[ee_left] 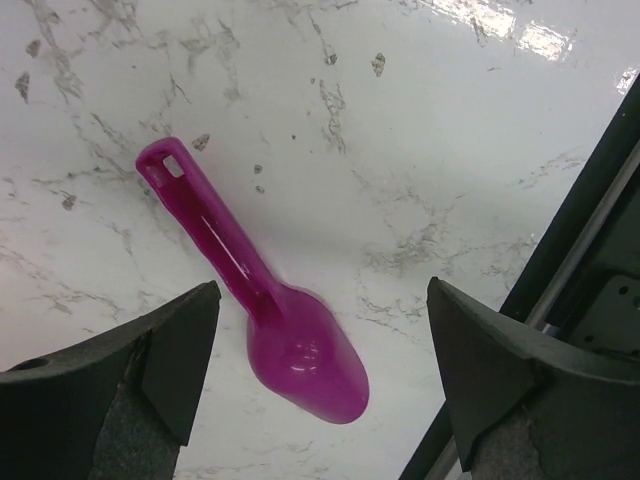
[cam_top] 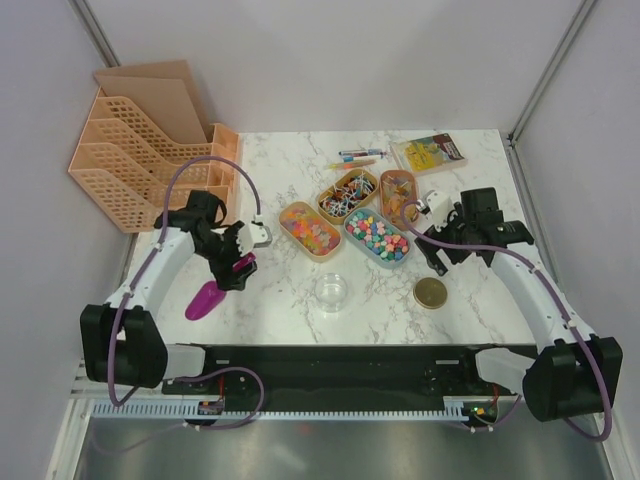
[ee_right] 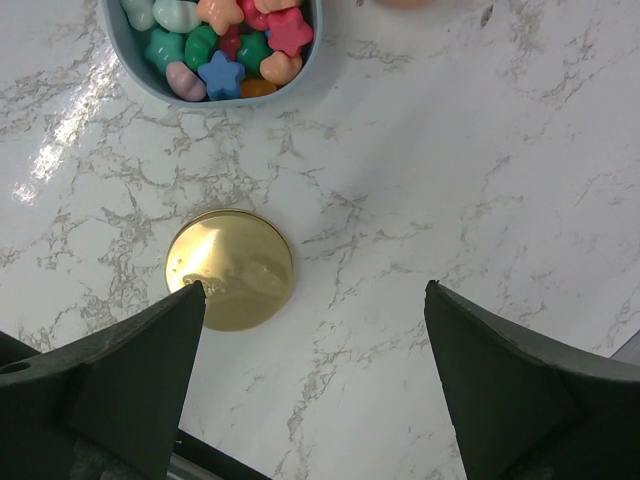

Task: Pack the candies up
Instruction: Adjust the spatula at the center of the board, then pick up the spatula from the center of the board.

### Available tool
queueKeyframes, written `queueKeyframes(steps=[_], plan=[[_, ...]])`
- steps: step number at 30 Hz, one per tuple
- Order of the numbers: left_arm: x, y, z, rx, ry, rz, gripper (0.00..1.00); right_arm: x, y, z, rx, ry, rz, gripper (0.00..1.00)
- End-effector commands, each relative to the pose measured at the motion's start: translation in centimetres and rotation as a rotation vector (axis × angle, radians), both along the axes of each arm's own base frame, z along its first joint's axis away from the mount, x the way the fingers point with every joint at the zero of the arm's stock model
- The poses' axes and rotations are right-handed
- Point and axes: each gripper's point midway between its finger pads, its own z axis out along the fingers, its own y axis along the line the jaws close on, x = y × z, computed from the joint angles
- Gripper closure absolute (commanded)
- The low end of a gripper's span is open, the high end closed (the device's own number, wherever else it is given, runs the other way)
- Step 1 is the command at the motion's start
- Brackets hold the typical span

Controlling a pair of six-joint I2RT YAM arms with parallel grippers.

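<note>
The candies lie in four small trays at the table's middle: orange-pink-yellow ones (cam_top: pixel 308 228), wrapped striped ones (cam_top: pixel 347 195), pastel star-shaped ones (cam_top: pixel 377 237) (ee_right: pixel 225 40) in a blue tray, and brown ones (cam_top: pixel 398 185). A magenta scoop (cam_top: pixel 207 299) (ee_left: pixel 270 300) lies flat on the marble. My left gripper (cam_top: pixel 237 267) (ee_left: pixel 323 290) hovers open above it, holding nothing. My right gripper (cam_top: pixel 437 258) (ee_right: pixel 315 290) stands open over bare marble, just behind a gold lid (cam_top: pixel 431 293) (ee_right: pixel 230 270).
A clear round jar (cam_top: pixel 332 291) stands open near the front, between scoop and lid. Peach file racks (cam_top: pixel 150 150) fill the back left. Coloured pens (cam_top: pixel 358 157) and a flat yellow packet (cam_top: pixel 430 153) lie at the back edge.
</note>
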Motion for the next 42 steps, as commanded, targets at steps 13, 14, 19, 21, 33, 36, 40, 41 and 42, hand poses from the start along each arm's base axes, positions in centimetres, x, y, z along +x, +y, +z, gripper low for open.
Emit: queueKeyframes(steps=[13, 14, 19, 21, 33, 36, 40, 41, 42], plan=[[0.2, 7.7, -4.1, 0.138, -0.023, 0.385, 0.1, 2.1, 1.4, 1.5, 0.038, -0.03, 0.07, 0.02], [0.3, 8.0, -4.2, 0.139, -0.028, 0.393, 0.1, 2.2, 1.5, 1.4, 0.039, -0.027, 0.075, 0.02], [-0.9, 9.2, -6.3, 0.175, 0.002, 0.4, 0.11, 2.8, 2.0, 1.6, 0.046, -0.03, 0.084, 0.02], [-1.3, 9.3, -6.9, 0.18, 0.011, 0.394, 0.11, 2.9, 1.9, 1.7, 0.039, -0.035, 0.084, 0.02], [-2.7, 10.6, -9.2, 0.236, 0.051, 0.382, 0.15, 2.8, 1.8, 2.0, 0.037, -0.045, 0.082, 0.02], [-3.3, 10.8, -9.5, 0.248, 0.056, 0.37, 0.16, 2.7, 1.8, 1.9, 0.035, -0.043, 0.082, 0.02], [-3.8, 10.9, -9.6, 0.249, 0.052, 0.358, 0.19, 2.7, 1.9, 2.0, 0.042, -0.048, 0.082, 0.02], [-3.8, 10.9, -9.5, 0.25, 0.046, 0.354, 0.21, 2.7, 2.0, 1.9, 0.046, -0.045, 0.086, 0.02], [-3.8, 10.8, -9.4, 0.246, 0.043, 0.348, 0.25, 2.6, 2.0, 1.9, 0.05, -0.044, 0.085, 0.02]])
